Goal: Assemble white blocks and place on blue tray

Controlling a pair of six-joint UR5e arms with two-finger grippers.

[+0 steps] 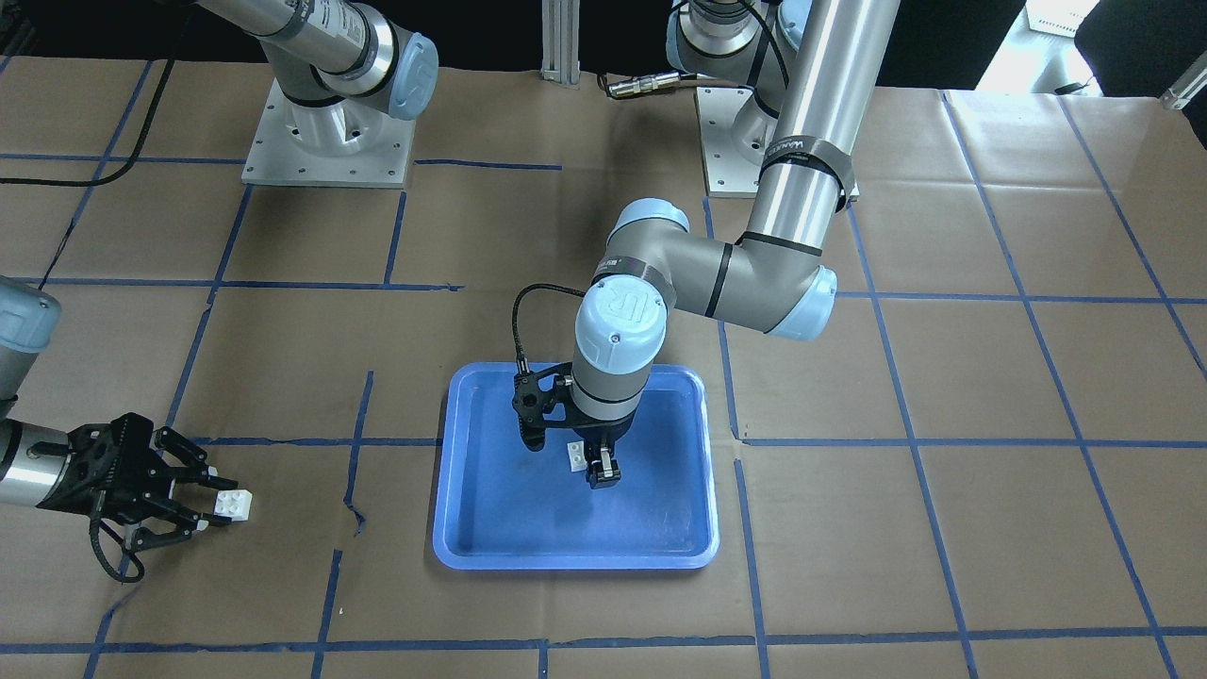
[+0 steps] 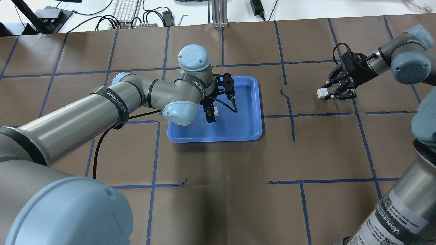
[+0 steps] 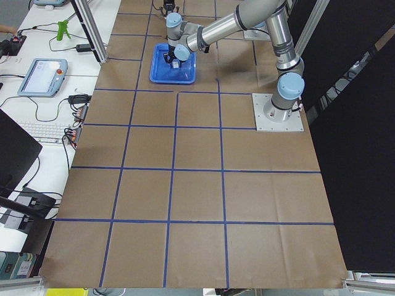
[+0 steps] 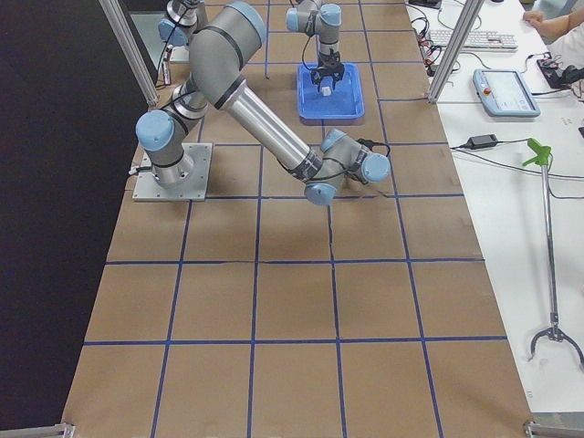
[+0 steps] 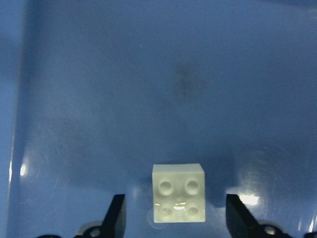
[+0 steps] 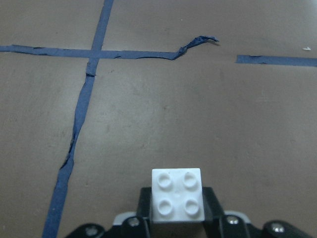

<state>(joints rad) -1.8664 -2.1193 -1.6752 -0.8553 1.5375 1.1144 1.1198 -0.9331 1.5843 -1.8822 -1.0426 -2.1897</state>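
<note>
The blue tray (image 1: 453, 490) lies mid-table; it also shows in the overhead view (image 2: 257, 102). One white block (image 5: 178, 193) rests studs-up on the tray bottom. My left gripper (image 5: 174, 201) is open and straddles it, with a gap on each side. In the front view this block (image 1: 574, 456) sits just beside the left gripper (image 1: 601, 469). My right gripper (image 6: 177, 210) is closing on the other white block (image 6: 177, 196), low over the brown paper, far from the tray. That gripper (image 2: 325, 91) and block (image 2: 321, 92) show at the overhead view's right.
Brown paper with a grid of blue tape (image 2: 289, 112) covers the table. Two arm base plates (image 1: 325, 141) stand at the robot's side. A keyboard and cables (image 2: 126, 10) lie beyond the far table edge.
</note>
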